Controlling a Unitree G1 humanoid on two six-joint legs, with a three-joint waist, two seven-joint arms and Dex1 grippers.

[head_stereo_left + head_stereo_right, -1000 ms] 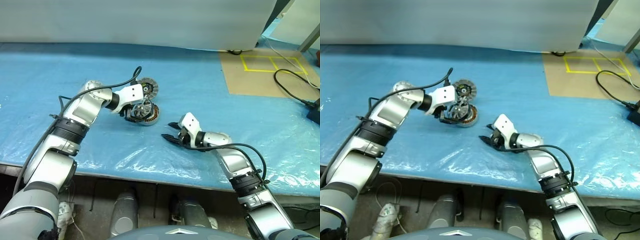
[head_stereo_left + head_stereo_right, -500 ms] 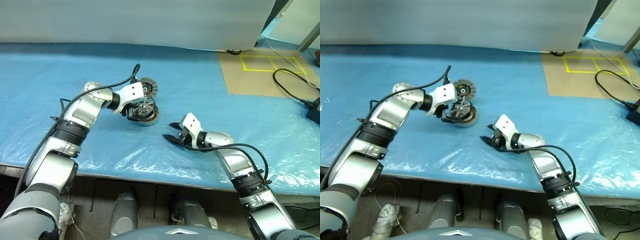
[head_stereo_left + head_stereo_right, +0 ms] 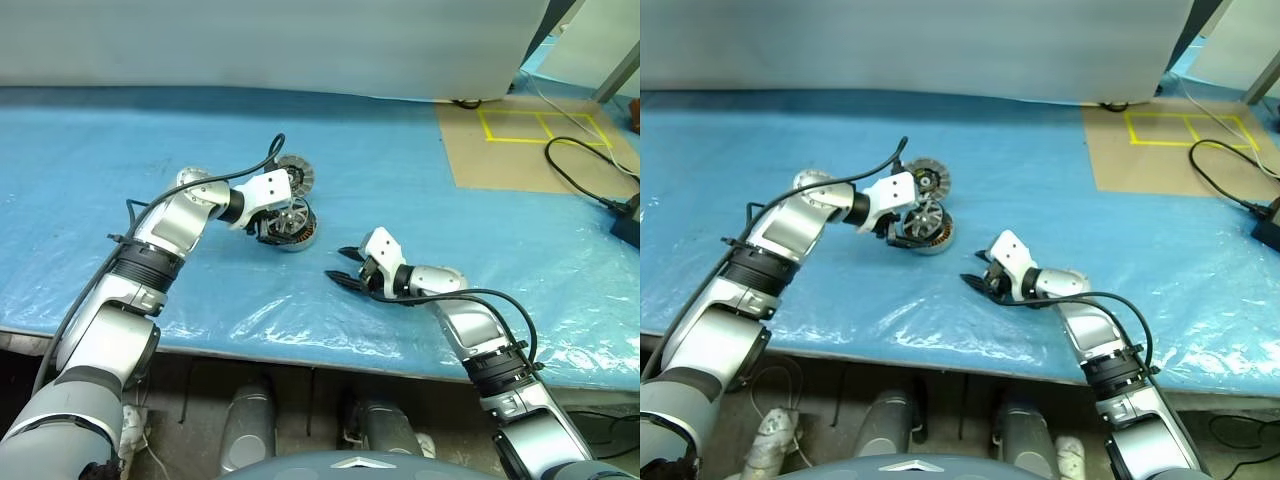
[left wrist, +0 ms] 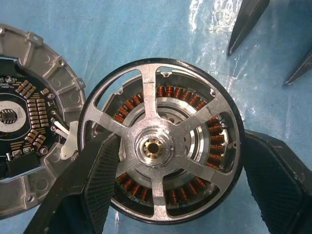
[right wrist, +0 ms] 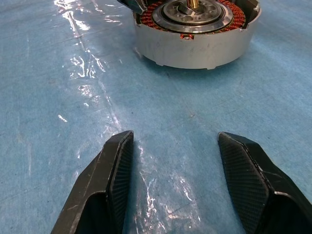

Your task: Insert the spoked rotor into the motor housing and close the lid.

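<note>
On the table (image 3: 420, 180), the motor housing (image 3: 292, 233) sits left of centre. The spoked rotor (image 4: 158, 146) lies over its open top, between the left gripper's (image 3: 272, 227) fingers. The lid (image 3: 296, 174) lies just behind the housing, on the far side. The right gripper (image 3: 343, 266) rests nearer and to the right, apart from the housing, pointing towards it.

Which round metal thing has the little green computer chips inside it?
The lid, lying flat on the blue sheet beside the motor housing. The housing has copper coils instead, with the spoked rotor over it in the left claw.
</note>
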